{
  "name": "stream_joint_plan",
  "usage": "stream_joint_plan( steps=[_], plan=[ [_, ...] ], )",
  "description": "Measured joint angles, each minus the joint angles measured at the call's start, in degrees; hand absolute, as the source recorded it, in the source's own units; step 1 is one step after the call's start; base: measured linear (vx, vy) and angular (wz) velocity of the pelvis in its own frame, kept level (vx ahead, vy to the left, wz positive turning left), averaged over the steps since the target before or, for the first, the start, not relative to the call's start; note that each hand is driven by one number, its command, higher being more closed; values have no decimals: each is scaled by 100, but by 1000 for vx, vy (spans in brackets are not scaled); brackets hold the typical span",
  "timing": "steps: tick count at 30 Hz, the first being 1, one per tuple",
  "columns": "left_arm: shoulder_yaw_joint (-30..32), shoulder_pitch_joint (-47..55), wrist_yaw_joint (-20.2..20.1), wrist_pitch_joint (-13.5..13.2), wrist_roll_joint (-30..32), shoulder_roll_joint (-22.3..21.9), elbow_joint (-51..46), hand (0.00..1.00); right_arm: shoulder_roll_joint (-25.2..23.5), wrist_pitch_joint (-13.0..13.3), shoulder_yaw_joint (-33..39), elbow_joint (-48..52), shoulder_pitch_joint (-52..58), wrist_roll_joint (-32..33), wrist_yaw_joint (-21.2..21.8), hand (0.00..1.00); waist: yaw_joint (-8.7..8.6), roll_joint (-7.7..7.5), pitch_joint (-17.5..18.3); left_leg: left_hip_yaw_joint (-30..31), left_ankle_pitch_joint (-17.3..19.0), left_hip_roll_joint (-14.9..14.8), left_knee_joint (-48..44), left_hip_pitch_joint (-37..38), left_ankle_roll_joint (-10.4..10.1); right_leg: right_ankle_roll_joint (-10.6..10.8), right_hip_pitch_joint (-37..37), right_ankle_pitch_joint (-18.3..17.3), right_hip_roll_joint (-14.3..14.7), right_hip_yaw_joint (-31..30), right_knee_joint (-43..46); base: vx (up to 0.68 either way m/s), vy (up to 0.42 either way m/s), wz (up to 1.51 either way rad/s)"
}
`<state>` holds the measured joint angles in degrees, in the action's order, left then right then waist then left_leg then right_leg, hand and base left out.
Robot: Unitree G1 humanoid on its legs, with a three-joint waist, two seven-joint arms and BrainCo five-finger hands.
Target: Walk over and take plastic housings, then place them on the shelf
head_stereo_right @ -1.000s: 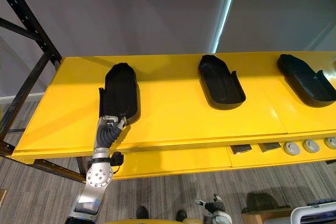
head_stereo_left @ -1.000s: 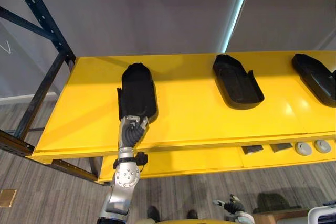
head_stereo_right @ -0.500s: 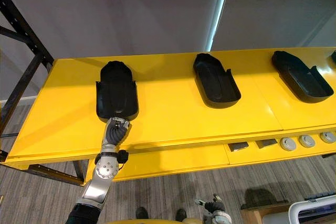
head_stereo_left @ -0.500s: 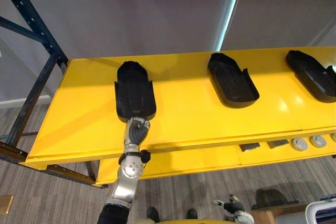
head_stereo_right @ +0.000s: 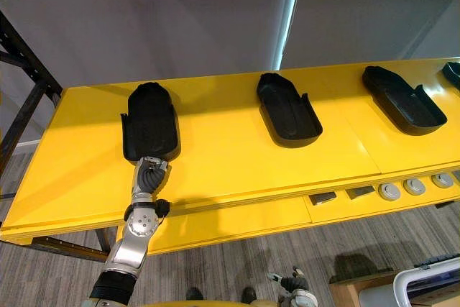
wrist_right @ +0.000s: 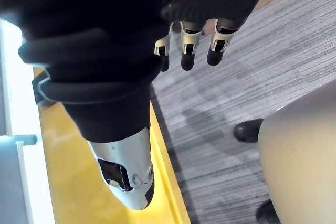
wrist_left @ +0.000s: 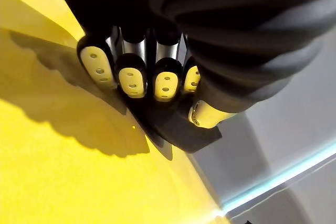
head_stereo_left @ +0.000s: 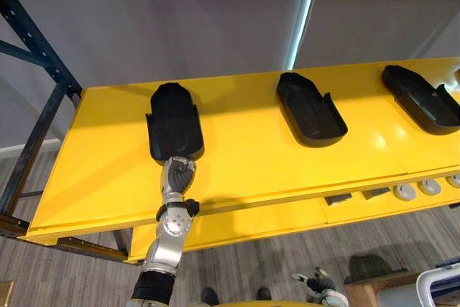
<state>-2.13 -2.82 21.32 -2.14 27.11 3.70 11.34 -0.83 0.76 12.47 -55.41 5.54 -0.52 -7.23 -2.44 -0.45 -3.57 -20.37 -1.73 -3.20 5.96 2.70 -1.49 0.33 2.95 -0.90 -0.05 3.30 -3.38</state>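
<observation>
- Right hand [wrist_right: 189, 48] hung low over the grey carpet floor [wrist_right: 236, 93]; fingers loose and nearly straight, nothing held.
- Three grey round discs [head_stereo_left: 405, 192] and two small dark blocks [head_stereo_left: 338, 200] are seen on the lower ledge, right of centre.
- Left hand [head_stereo_left: 178, 175] is raised to the yellow shelf [head_stereo_left: 251, 156]; fingers are curled in, nothing clasped. Contact with the shelf cannot be told.
- Left housing [head_stereo_left: 174, 120], black plastic, lies flat on the shelf just beyond that hand.
- Middle housing [head_stereo_left: 309, 109] and right housing [head_stereo_left: 420, 98] lie well apart along the shelf.
- Dark steel upright [head_stereo_left: 36, 55] noted at the far left.
</observation>
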Motion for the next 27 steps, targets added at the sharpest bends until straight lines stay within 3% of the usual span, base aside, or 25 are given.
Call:
stream_joint_plan(
  steps=[3, 6, 10, 12, 14, 17, 21, 22, 25, 27],
  plan=[
    [-1, 98, -2, -1, -123, 0, -155, 100, -6, 3, -2, -1, -1, 1, -1, 0, -1, -3, 2, 36, -3, 2, 0, 8, 2, 1, 22, 0, -7, 74, 2, -22, -24, 6],
    [1, 387, 2, -62, -415, 0, -995, 100, 17, 14, -3, -69, 2, 1, -3, 0, 8, -21, 7, 147, -10, 5, -2, -9, 5, 1, 55, -2, -16, 132, 3, -19, -25, 18],
    [235, 667, 65, -493, -1179, -2, -2595, 100, 49, 41, -3, -166, -1, 8, -4, 0, 52, -36, 14, 321, -9, 10, -2, -56, 5, 9, 66, -11, -18, 255, 23, -22, -23, 18],
    [592, 658, 209, -769, -1570, -6, -3076, 100, 66, 41, -8, -166, -1, 8, -1, 0, 108, -37, 16, 383, -11, 9, -2, -77, 3, 9, 70, -13, -17, 309, 29, -32, -23, 16],
    [1329, 658, 424, -1158, -2413, -28, -3361, 100, 86, 39, -15, -163, 0, 11, -8, 0, 168, -37, 16, 462, -16, 9, -2, -99, -4, 4, 98, -18, -16, 379, 38, -41, -25, 15],
    [2285, 813, 811, -1341, -3118, -131, -3349, 100, 108, 9, -130, -166, 14, 10, -25, 0, 230, -64, 30, 582, -23, 12, -2, -99, -12, -11, 124, -102, -24, 501, 153, -24, -18, 25],
    [2950, 1327, 1031, -1298, -3563, -149, -2770, 100, 79, -6, -248, -158, 107, -4, -34, 0, 354, -190, 115, 641, 14, 14, -2, -73, -22, -30, 175, -203, -39, 645, 224, 0, -16, 20],
    [3202, 1509, 1056, -1182, -3647, -197, -2422, 0, 55, -6, -300, -147, 110, -6, -35, 0, 358, -220, 135, 641, 18, 15, -3, -71, -17, -34, 189, -216, -44, 681, 225, 6, -11, 9],
    [3672, 1736, 1042, -978, -4063, -372, -1239, 0, 4, -12, -354, -18, 122, -7, -36, 0, 354, -238, 147, 614, 38, 18, -4, -59, 5, -33, 198, -223, -57, 697, 232, 2, -3, 1],
    [3801, 1809, 807, -577, -4280, -473, 165, 0, -46, -53, -350, 199, 165, -7, -35, 0, 347, -234, 144, 597, 16, 39, -5, 42, -9, -1, 253, -292, -91, 700, 323, 0, 0, 0]
  ],
)
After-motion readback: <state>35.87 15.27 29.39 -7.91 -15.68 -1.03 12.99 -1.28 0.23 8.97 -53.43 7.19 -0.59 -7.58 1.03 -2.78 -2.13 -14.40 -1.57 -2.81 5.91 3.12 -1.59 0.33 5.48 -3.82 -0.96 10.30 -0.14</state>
